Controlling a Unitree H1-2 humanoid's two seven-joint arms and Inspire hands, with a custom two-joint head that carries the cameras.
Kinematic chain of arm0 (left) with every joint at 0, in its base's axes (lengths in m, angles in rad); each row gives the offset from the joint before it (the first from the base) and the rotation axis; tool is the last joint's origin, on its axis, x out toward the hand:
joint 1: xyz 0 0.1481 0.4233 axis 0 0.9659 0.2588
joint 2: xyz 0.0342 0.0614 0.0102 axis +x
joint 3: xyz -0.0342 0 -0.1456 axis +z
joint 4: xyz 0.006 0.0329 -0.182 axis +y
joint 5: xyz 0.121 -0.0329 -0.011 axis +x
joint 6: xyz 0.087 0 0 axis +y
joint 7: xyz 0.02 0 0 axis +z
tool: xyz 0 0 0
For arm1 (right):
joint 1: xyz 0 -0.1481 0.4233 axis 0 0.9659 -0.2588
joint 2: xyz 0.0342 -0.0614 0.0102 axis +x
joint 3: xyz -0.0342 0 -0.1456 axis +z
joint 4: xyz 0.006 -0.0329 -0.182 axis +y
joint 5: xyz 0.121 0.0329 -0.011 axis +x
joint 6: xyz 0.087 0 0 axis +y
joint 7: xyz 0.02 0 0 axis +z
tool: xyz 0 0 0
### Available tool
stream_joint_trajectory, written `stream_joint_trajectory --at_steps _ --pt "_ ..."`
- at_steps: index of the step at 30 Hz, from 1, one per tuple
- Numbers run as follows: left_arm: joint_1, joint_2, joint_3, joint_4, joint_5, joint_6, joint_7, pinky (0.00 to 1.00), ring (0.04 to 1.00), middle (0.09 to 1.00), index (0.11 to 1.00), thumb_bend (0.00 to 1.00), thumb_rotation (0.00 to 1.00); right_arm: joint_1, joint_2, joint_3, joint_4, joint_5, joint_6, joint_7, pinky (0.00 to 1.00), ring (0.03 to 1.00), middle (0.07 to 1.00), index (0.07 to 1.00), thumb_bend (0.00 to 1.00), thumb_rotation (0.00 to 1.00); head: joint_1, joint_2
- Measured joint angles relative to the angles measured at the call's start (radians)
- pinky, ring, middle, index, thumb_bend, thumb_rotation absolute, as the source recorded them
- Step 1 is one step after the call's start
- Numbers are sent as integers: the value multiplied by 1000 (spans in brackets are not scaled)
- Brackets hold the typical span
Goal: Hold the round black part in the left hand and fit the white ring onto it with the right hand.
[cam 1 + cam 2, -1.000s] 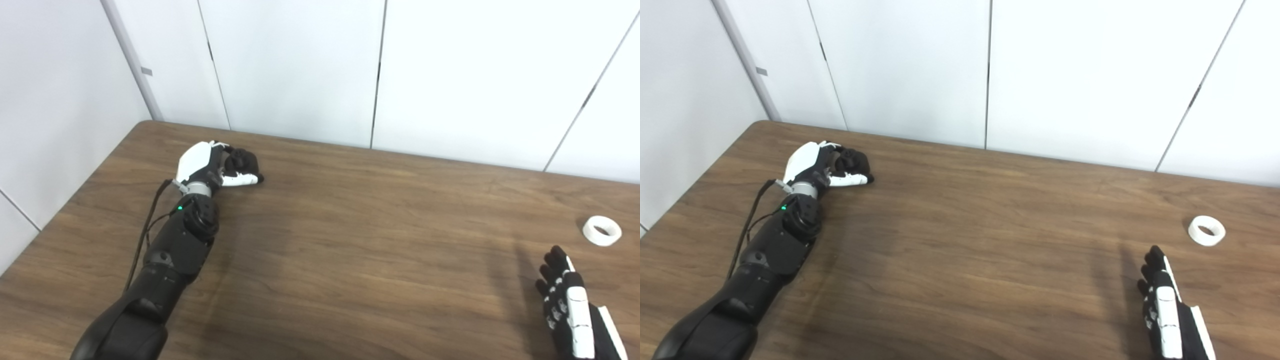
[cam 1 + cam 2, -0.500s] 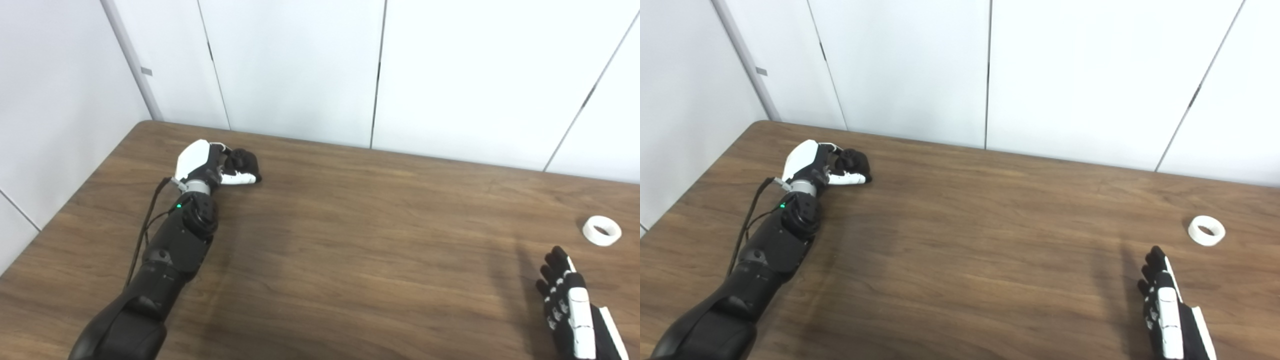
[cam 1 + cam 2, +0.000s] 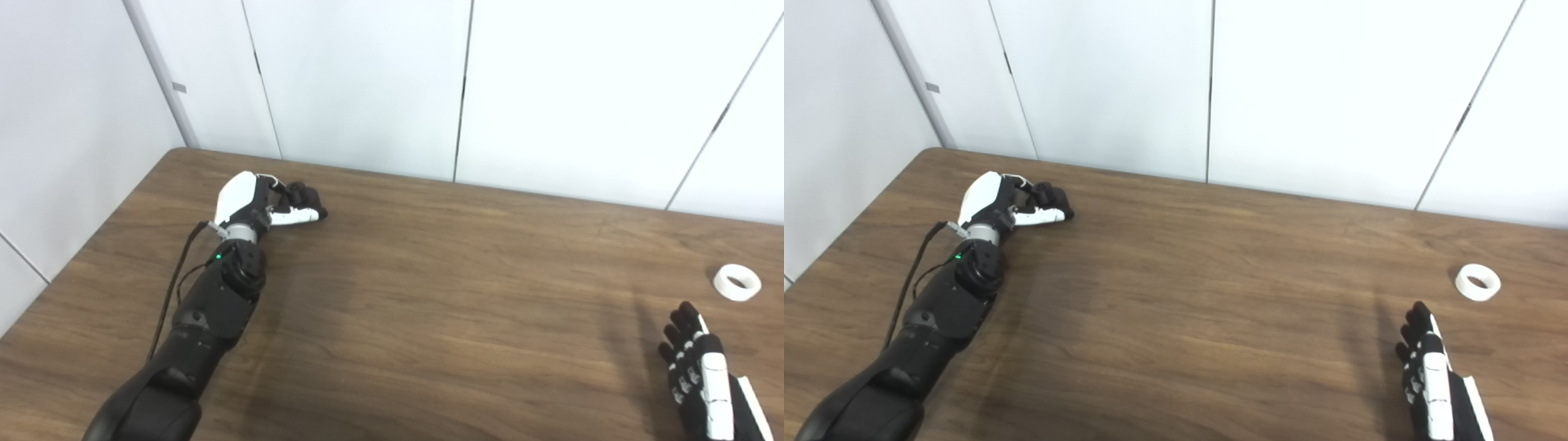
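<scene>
At the table's far left, my left hand (image 3: pixel 269 199) lies low over the wood with its fingers curled toward the thumb. A dark round lump, the round black part (image 3: pixel 301 193), sits inside that curl and is hard to tell from the black fingers. The white ring (image 3: pixel 737 282) lies flat on the table at the far right, untouched. My right hand (image 3: pixel 1433 376) is open at the bottom right corner, fingers stretched out and apart, a short way in front and to the left of the ring. Its palm is cut off by the picture's edge.
The brown wooden table (image 3: pixel 429 294) runs the whole width, its rounded back-left corner just beyond the left hand. White wall panels (image 3: pixel 367 79) stand directly behind the back edge. A black cable (image 3: pixel 177 282) runs along my left forearm.
The left hand's thumb has stretched further right and the curled fingers have shifted slightly around the dark lump. The right hand has hardly moved. The ring has not moved.
</scene>
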Motion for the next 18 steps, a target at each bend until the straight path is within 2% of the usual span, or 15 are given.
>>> stream_joint_trajectory --at_steps 3,10,12,14,18 --pt "6 3 -2 -12 4 1 2 1000 892 762 484 523 49 0 0 0 1 0 0 1 1000 1000 1000 1000 368 1000 -12 6" --pt "59 4 -27 -173 36 -1 -8 1000 883 755 483 524 50 0 0 2 2 -9 0 1 1000 1000 1000 1000 361 1000 -31 8" --pt "73 4 -36 -244 47 6 -22 1000 892 767 484 524 51 -1 0 2 3 -9 0 0 1000 1000 1000 1000 372 1000 -35 6" --pt "100 1 -47 -358 67 19 -41 1000 893 771 484 524 51 -1 1 2 5 -9 -3 -1 1000 1000 1000 1000 371 1000 -43 9" --pt "141 -29 -69 -521 104 41 -69 1000 894 769 484 524 52 -4 1 6 20 -9 -20 -1 1000 1000 1000 1000 379 1000 -55 12"
